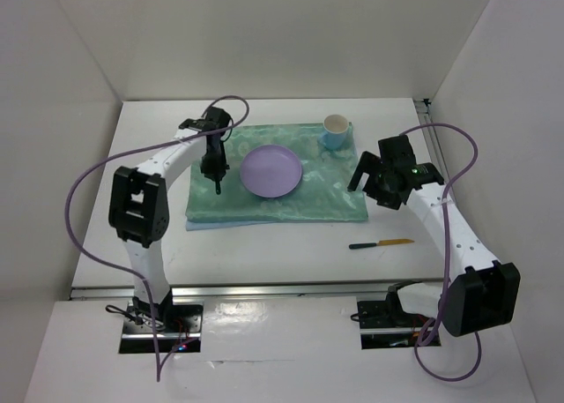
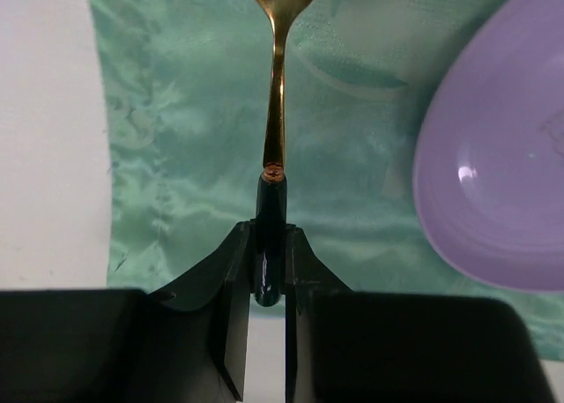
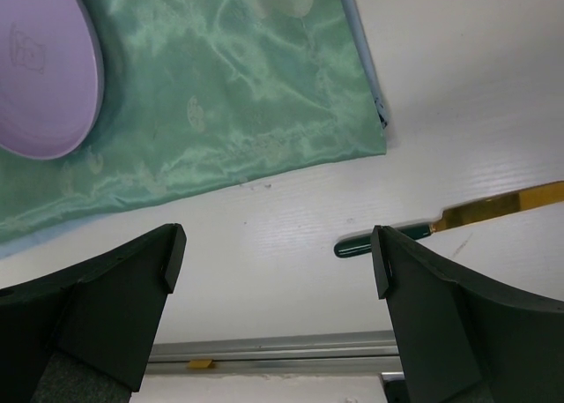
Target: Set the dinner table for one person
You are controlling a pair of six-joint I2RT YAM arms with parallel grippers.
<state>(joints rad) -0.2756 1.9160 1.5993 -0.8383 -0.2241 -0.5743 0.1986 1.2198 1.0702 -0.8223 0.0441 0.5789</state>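
Top external view: the white surface (image 1: 264,253) runs from the arm bases to the back wall and carries everything. At the left, the left jaws are closed on the dark handle of a gold utensil (image 2: 274,112), held over the green cloth (image 1: 326,200) just left of the purple plate (image 1: 272,170). Its head is cut off in the left wrist view, so I cannot tell spoon from fork, nor whether it touches the cloth.

The step in hand looks like laying this utensil beside the plate. The next move calls for lowering it flat, clear of the rim, then releasing.

A cup (image 1: 335,131) stands at the cloth's far right corner. The right jaws gape wide, holding nothing, above the bare surface near a knife (image 1: 381,243) that probably goes next.

Count: one cloth, one plate, one cup, two pieces of cutlery.
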